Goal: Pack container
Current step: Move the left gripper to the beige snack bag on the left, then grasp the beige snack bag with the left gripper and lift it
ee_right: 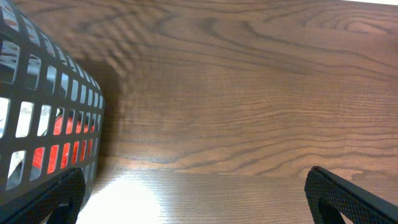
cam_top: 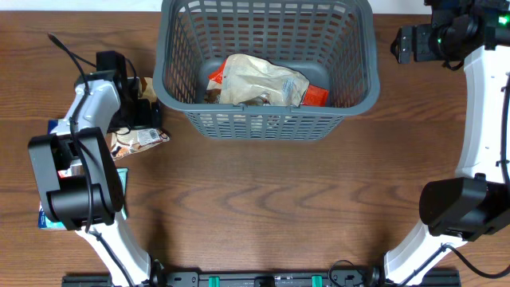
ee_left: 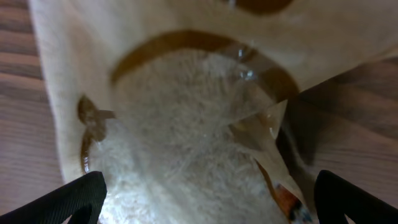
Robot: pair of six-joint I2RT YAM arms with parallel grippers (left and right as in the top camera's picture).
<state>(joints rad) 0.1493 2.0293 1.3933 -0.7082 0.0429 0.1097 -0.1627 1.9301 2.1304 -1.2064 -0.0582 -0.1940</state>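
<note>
The dark grey container (cam_top: 267, 119) stands at the back middle of the table. It holds a beige packet (cam_top: 259, 80) and red packets (cam_top: 316, 96). My left gripper (cam_top: 146, 113) is just left of it, low over a beige snack packet with a clear window (cam_top: 139, 141). In the left wrist view that packet (ee_left: 186, 124) fills the frame and the open fingers (ee_left: 208, 202) straddle it. My right gripper (cam_top: 405, 44) is open and empty to the right of the container. Its wrist view shows the container wall (ee_right: 43, 93) at the left and open fingers (ee_right: 205, 196) over bare wood.
More packets lie by the left arm: a blue one (cam_top: 52, 220) at the front left, a teal edge (cam_top: 121, 175), and a blue bit (cam_top: 54, 126) behind the arm. Both arm bases stand at the table's front edge.
</note>
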